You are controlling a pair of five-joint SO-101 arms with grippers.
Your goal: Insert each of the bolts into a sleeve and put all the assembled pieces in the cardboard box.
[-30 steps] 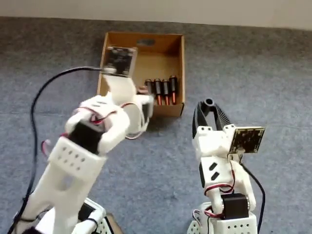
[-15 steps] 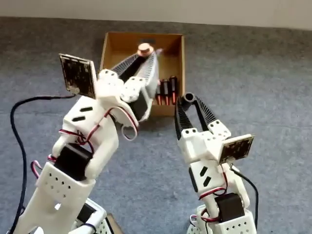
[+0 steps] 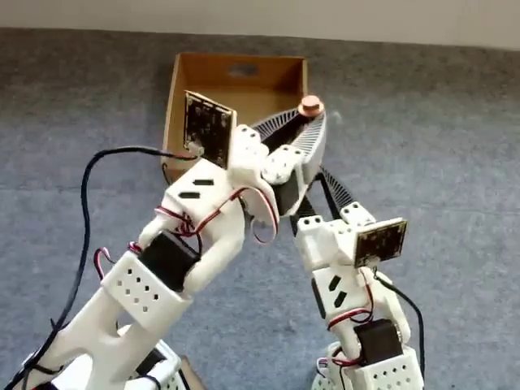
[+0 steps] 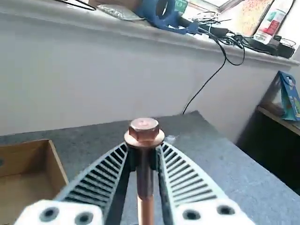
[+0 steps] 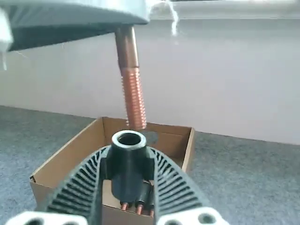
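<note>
My left gripper (image 3: 305, 123) is shut on a copper bolt (image 3: 309, 106), held head-up above the right wall of the cardboard box (image 3: 175, 89). In the left wrist view the bolt (image 4: 144, 150) stands upright between the ribbed fingers (image 4: 180, 171). My right gripper (image 5: 127, 164) is shut on a black sleeve (image 5: 127, 161), its open bore facing up. The bolt's threaded end (image 5: 133, 101) hangs just above and behind the sleeve's mouth. In the high view my right gripper's tips sit under the left one, hidden with the sleeve. Several assembled pieces (image 5: 138, 205) lie in the box.
Grey carpet (image 3: 422, 146) covers the table all round. The box (image 5: 75, 152) stands at the back, its near wall facing the arms. A black cable (image 3: 89, 203) trails from the left arm. A white wall (image 5: 225, 79) rises behind.
My left arm has swung right with the bolt, from over the box's middle to its right wall. My right arm has moved toward it, bringing the sleeve under the bolt.
</note>
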